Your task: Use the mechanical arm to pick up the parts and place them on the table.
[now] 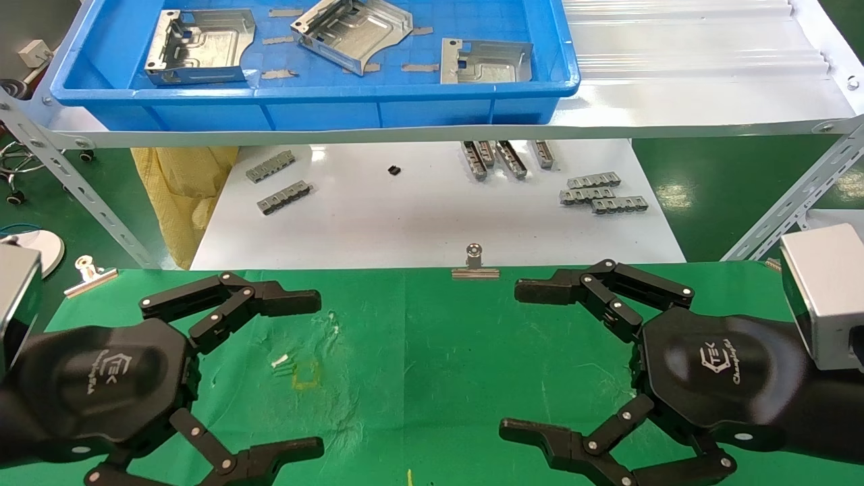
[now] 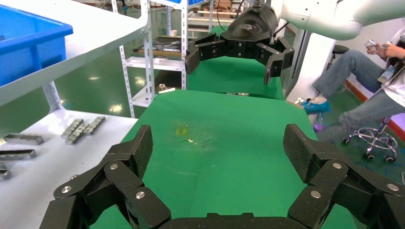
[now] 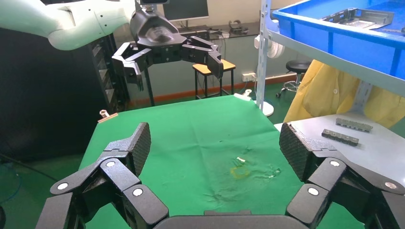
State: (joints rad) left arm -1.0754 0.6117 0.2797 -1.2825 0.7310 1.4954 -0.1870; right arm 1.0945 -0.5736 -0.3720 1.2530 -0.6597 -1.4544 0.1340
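Spread wide and empty above the green tabletop (image 1: pixel 418 351): left pincer (image 1: pixel 297 371), right pincer (image 1: pixel 526 361). Well ahead of both, higher up: three silver parts (image 1: pixel 199 47) in blue tray (image 1: pixel 324 108).

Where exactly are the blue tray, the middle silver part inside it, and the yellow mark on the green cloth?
Blue tray (image 1: pixel 324 115): head view, on its front wall.
Middle part (image 1: pixel 354 30): head view, on its tilted flat face.
Yellow mark (image 1: pixel 305 376): head view, on the scuff on the cloth between the two grippers.
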